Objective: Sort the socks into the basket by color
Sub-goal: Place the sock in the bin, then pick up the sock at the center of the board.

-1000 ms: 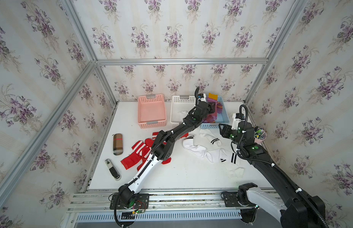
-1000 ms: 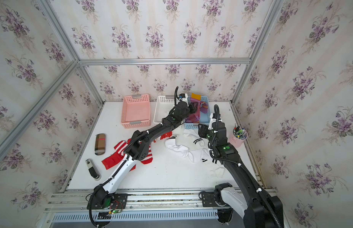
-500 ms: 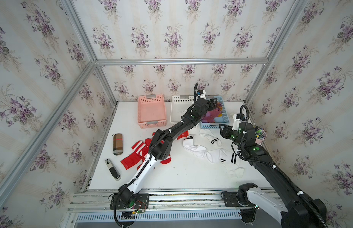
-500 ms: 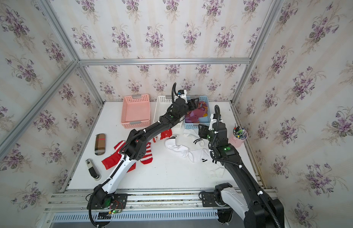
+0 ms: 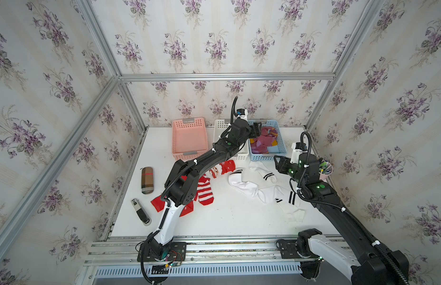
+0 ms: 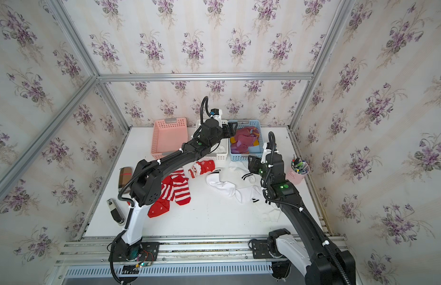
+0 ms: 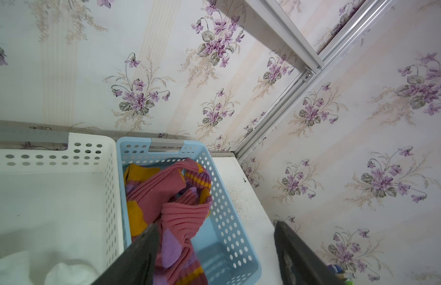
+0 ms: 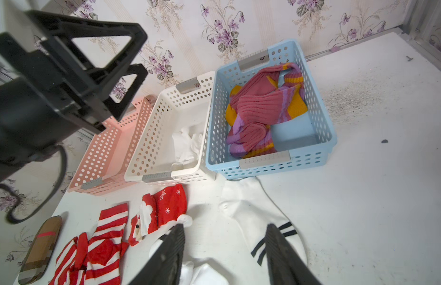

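My right tool [image 8: 225,229] hangs apart and empty over the soft white black-banded socks [image 5: 254,191] on the bench [image 5: 227,222]; limp, light, I'd pinch a bunched fold; left tool [image 7: 215,225] apart over the blue perforated basket [image 5: 266,157].

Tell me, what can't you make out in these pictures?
- White basket: in both top views the left arm covers most of its inside.
- Red socks: partly under that arm's elbow, so their count is unclear.
- Pink cup: contents too small in both top views.

Black arms [image 5: 207,158], white lower links [image 5: 169,222]
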### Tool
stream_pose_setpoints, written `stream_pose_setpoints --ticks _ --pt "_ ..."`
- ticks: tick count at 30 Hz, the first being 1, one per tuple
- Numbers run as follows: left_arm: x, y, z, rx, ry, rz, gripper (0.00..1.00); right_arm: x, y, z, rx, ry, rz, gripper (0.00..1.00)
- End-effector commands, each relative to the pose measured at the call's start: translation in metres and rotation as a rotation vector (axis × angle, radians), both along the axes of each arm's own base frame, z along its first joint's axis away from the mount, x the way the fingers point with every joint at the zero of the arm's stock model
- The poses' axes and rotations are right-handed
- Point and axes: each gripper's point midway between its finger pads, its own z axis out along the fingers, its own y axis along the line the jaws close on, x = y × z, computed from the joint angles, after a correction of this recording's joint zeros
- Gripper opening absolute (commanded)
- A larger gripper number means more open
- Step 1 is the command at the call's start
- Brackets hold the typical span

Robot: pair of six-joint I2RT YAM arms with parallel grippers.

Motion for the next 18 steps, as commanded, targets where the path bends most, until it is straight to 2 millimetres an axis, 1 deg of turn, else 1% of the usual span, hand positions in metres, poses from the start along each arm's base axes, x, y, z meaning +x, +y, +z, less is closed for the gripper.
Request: stream_pose_setpoints --ticks 1,5,10,13,15,16,18 --pt "-0.016 0.02 0.002 0.094 0.005 0.012 0.75 0.0 0.006 0.001 0.026 -0.008 0.024 0.55" --pt "-0.047 0.051 -0.004 0.191 0.068 0.019 0.75 0.001 0.011 -0.007 0.038 0.023 0.05 0.54" --pt "-0.095 0.102 -0.02 0.33 0.15 0.028 0.77 -0.003 0.014 -0.017 0.049 0.05 0.058 0.54" --pt "-0.123 0.133 -0.032 0.376 0.205 0.026 0.78 -0.005 0.016 -0.022 0.058 0.068 0.071 0.55" --pt "-0.14 0.152 -0.04 0.376 0.236 0.008 0.79 -0.006 0.019 -0.028 0.055 0.093 0.082 0.55" --pt "-0.148 0.165 -0.046 0.37 0.261 0.011 0.78 -0.007 0.019 -0.033 0.052 0.11 0.083 0.54" --pt "-0.166 0.19 -0.05 0.364 0.284 0.036 0.79 -0.009 0.022 -0.038 0.049 0.125 0.091 0.54"
